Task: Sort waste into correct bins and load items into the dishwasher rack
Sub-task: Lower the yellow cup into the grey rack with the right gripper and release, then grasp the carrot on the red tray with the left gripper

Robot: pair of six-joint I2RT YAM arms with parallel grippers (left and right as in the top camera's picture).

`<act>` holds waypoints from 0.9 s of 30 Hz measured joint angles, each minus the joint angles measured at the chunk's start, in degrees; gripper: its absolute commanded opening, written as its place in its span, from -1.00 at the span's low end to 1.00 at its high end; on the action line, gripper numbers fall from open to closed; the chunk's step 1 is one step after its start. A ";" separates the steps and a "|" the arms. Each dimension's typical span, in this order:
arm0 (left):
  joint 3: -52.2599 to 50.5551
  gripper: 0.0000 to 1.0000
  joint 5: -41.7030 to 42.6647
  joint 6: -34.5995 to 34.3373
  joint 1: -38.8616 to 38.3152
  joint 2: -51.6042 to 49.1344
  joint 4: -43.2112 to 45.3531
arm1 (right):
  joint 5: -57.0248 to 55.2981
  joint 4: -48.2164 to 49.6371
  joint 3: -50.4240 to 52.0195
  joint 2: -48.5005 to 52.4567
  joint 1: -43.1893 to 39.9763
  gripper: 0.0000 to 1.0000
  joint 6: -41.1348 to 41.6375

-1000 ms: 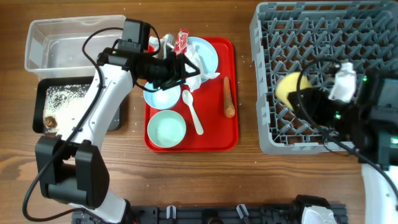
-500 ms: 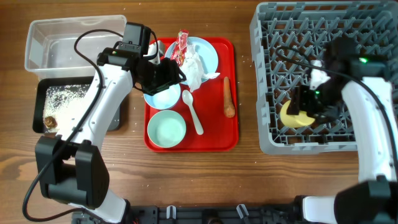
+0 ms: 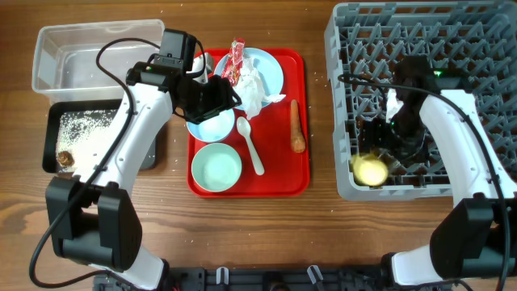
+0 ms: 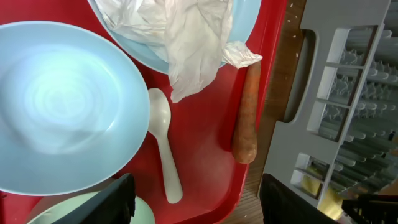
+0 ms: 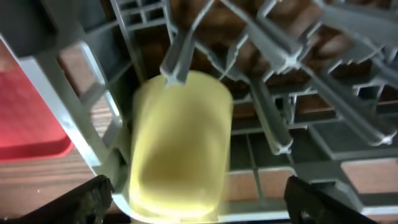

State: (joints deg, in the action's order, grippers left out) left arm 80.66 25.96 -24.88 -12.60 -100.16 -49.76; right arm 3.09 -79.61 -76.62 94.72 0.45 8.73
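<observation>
The small yellow plastic cup (image 3: 371, 170) lies in the large grey pegged dishwasher rack (image 3: 485, 32), in the rack's corner nearest the flat red serving tray (image 3: 299, 182) and the robot's edge of the bench. The right hand (image 5: 199, 193) hangs over it with its fingers (image 5: 93, 199) spread wide of the cup's sides, gripping nothing. The right arm reaches into the rack from the near edge, forearm bent back over the pegs.

The rest of the work lies on the tray, and the left arm is clearly the nearer one. The left hand (image 4: 198, 199) hovers over the tray's far left part, open and empty. Its wrist view shows the pale blue round bowl (image 4: 62, 112) to one side and the white plastic spoon (image 4: 163, 149) straight ahead. The spoon's long axis runs roughly from the bench's far edge to its near edge, handle end close between the fingers, so it crosses their closing line; a pinch across the handle looks feasible. The orange carrot-like stick (image 4: 247, 112) lies nearly parallel along the tray's rack-side edge. The crumpled white napkin (image 4: 180, 37) sits on the pale blue plate (image 4: 249, 25).
</observation>
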 measured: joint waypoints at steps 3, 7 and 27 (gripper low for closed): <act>0.00 0.31 0.00 0.00 0.00 0.00 -0.20 | 0.04 -2.19 -6.01 0.70 0.00 0.82 0.00; 0.00 0.34 -0.02 0.00 0.00 0.00 -0.52 | 1.20 -5.70 -18.49 0.92 0.00 0.74 -0.68; 0.00 0.28 -8.24 3.69 -6.49 1.90 -2.58 | 8.70 2.45 -26.77 0.39 12.37 0.69 -0.22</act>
State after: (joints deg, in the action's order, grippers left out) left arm 80.66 17.72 -21.19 -19.09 -98.26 -52.34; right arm 11.79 -77.17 -103.39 95.11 12.82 8.51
